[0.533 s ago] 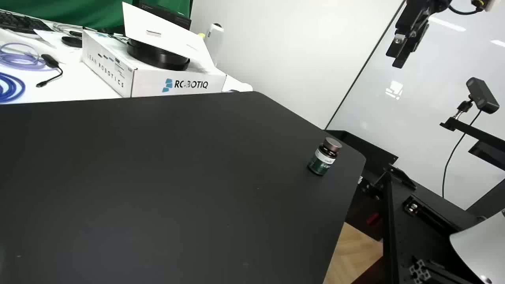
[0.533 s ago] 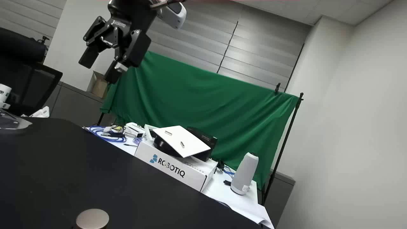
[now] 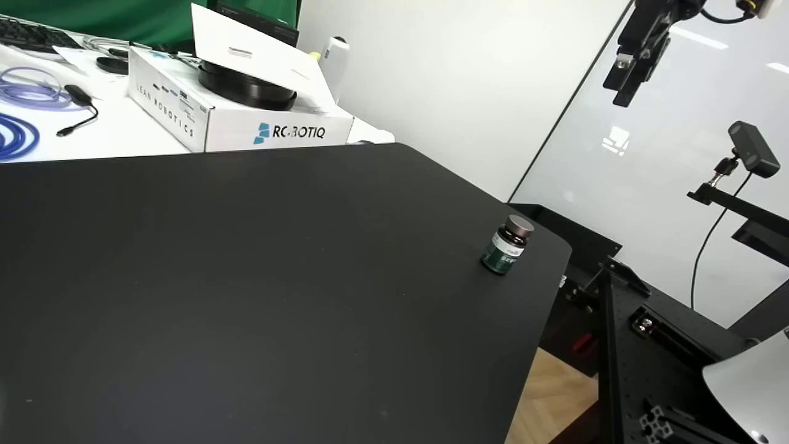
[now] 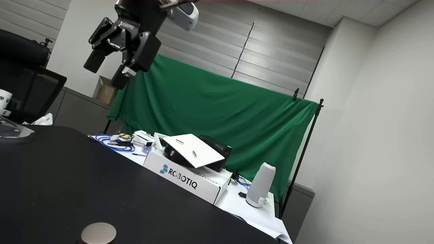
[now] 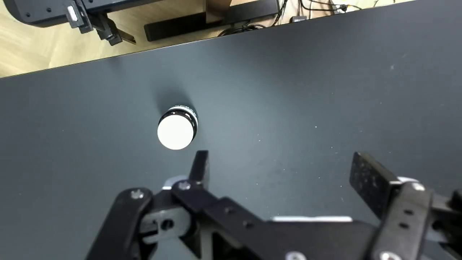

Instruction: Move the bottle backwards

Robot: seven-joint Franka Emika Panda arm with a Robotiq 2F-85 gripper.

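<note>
The bottle (image 3: 508,245) is small and dark, with a green and white label and a brownish cap. It stands upright on the black table near its edge. In an exterior view only its cap (image 4: 98,233) shows at the bottom of the picture. In the wrist view the bottle (image 5: 176,132) is seen from above, its cap bright white, beyond and left of the left finger. My gripper (image 5: 280,153) is open and empty, with its fingers wide apart. In both exterior views the gripper (image 4: 105,75) hangs high above the table, apart from the bottle.
The black table (image 3: 277,277) has an edge close to the bottle. A white Robotiq box (image 3: 280,132) with a tilted white panel stands on a white table behind. A camera on a bracket (image 3: 753,149) and black frame parts stand beyond the table edge.
</note>
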